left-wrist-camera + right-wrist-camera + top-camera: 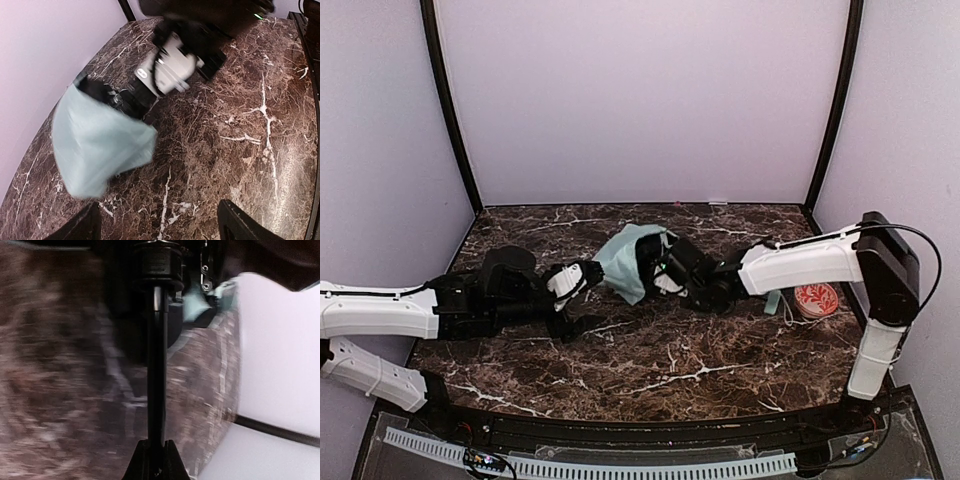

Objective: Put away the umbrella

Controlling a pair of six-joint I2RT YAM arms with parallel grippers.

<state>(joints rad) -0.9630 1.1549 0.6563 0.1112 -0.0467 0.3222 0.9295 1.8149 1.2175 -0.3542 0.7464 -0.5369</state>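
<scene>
- We see the umbrella [625, 262] near the middle of the marble surface [670, 380], toward the back, between the two arms. Its pale mint fabric is a loose, crumpled bunch, not rolled tight.
- The right pincer [156, 465] is closed narrow on the thin black shaft [156, 365], which runs straight out from its fingertips toward the fabric end. We judge this grip is there to anchor the umbrella, so the other arm can work the fabric without the whole thing sliding.
- The left pincer [157, 227] stands wide, with nothing between its fingers [240, 225]. It faces the mint bunch from just beside it, and we judge it is lined up to take or gather the fabric.
- We cannot tell whether the fabric rests on the surface or hangs a little above it; the left wrist view is blurred there.
- A small round red thing [817, 298] lies well apart, by the right arm's base. As far as we can judge, it plays no part here.
- We judge the task to be midway: the fabric is yet to be gathered and secured.
</scene>
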